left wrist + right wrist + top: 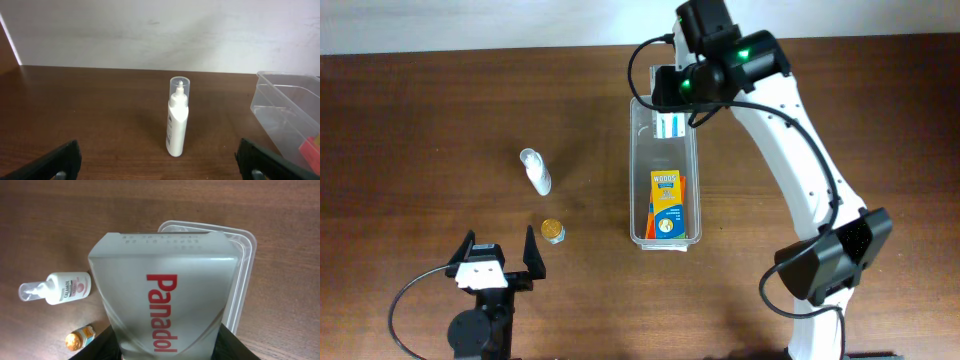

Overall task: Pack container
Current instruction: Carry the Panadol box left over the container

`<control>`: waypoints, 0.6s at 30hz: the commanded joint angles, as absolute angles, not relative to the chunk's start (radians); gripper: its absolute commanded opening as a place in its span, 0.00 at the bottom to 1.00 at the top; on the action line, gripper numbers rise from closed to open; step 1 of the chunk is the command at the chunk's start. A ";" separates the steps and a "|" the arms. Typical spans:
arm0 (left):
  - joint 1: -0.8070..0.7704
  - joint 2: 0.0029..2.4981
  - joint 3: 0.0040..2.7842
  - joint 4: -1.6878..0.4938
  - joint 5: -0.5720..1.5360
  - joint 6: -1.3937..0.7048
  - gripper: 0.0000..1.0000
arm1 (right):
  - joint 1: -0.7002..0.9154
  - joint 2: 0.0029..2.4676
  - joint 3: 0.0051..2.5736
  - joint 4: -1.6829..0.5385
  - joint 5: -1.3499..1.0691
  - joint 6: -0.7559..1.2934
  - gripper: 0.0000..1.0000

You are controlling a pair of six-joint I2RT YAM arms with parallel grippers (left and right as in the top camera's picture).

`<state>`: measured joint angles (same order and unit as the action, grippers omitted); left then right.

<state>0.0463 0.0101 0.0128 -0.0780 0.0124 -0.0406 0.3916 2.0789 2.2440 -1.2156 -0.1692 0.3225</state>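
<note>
The clear plastic container stands at the table's middle, with an orange box lying in its near half. My right gripper is shut on a white Panadol box and holds it over the container's far end; the container rim shows behind the box. My left gripper is open and empty at the front left. A white Calamol bottle stands left of the container, also in the left wrist view and the right wrist view.
A small gold-capped jar sits near the bottle, just right of my left gripper; it also shows in the right wrist view. The container's corner is at the right of the left wrist view. A pale wall runs behind the table.
</note>
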 commanded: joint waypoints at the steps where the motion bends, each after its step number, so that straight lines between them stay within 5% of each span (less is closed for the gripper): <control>1: 0.051 0.005 0.009 -0.080 0.027 -0.021 0.99 | 0.400 2.123 2.259 -1.198 -0.111 0.358 0.45; 18: 0.051 0.005 0.009 -0.080 0.027 -0.021 0.99 | 0.399 2.248 2.254 -1.139 -0.092 0.413 0.46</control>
<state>0.0463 0.0101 0.0128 -0.0780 0.0120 -0.0406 0.3965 2.2105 2.2440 -1.1431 -0.1127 0.3992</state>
